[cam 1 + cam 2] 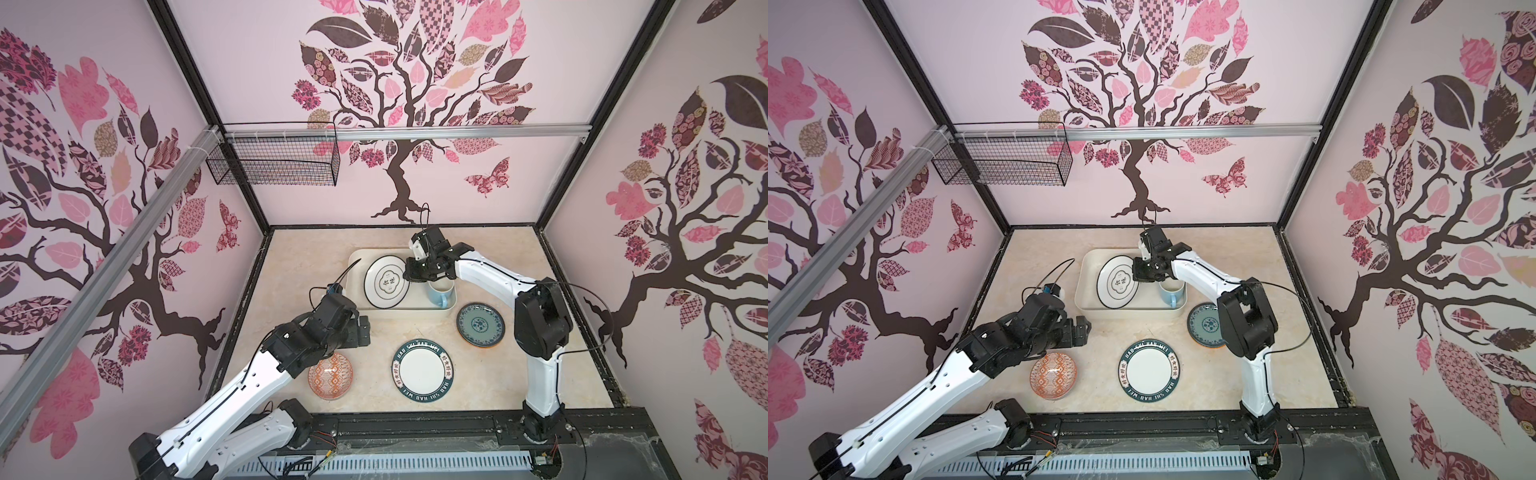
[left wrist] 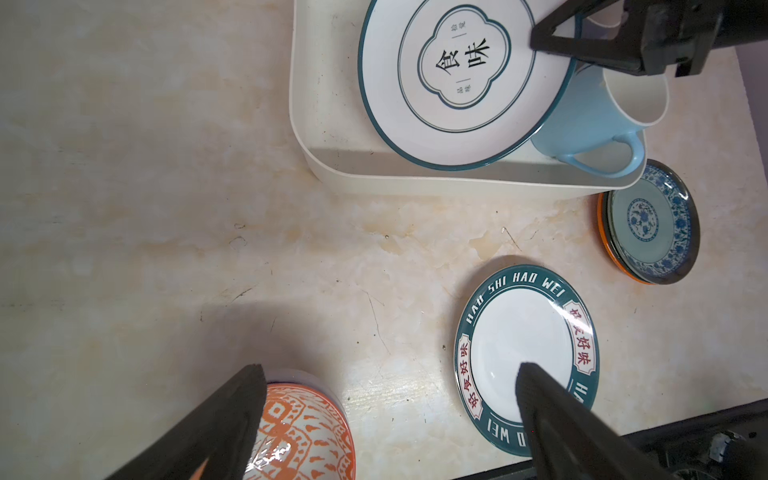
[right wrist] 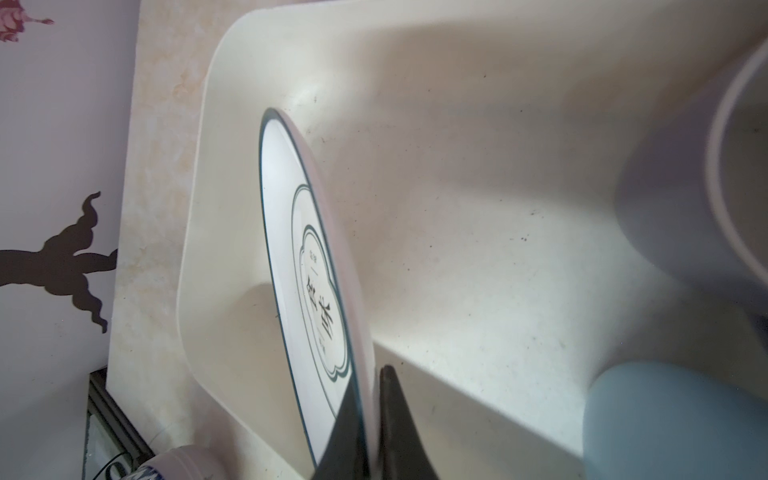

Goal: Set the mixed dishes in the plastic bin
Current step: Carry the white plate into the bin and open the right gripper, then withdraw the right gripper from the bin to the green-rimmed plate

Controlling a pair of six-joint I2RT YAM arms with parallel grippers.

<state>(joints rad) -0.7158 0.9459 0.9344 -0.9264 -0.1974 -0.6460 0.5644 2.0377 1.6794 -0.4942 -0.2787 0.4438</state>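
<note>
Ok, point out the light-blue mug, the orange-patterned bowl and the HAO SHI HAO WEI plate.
light-blue mug [image 2: 582,118], left wrist view, outer side wall
orange-patterned bowl [image 1: 332,380], in a top view, patterned inside
HAO SHI HAO WEI plate [image 1: 420,370], in a top view, white centre

A plate [image 1: 384,282] and a mug [image 1: 440,294] are in the bin [image 1: 356,286], a bowl [image 1: 331,377] before it.

White plate [image 3: 286,249] edge-on between black fingers [image 3: 399,428], over cream bin [image 3: 457,166]
</note>
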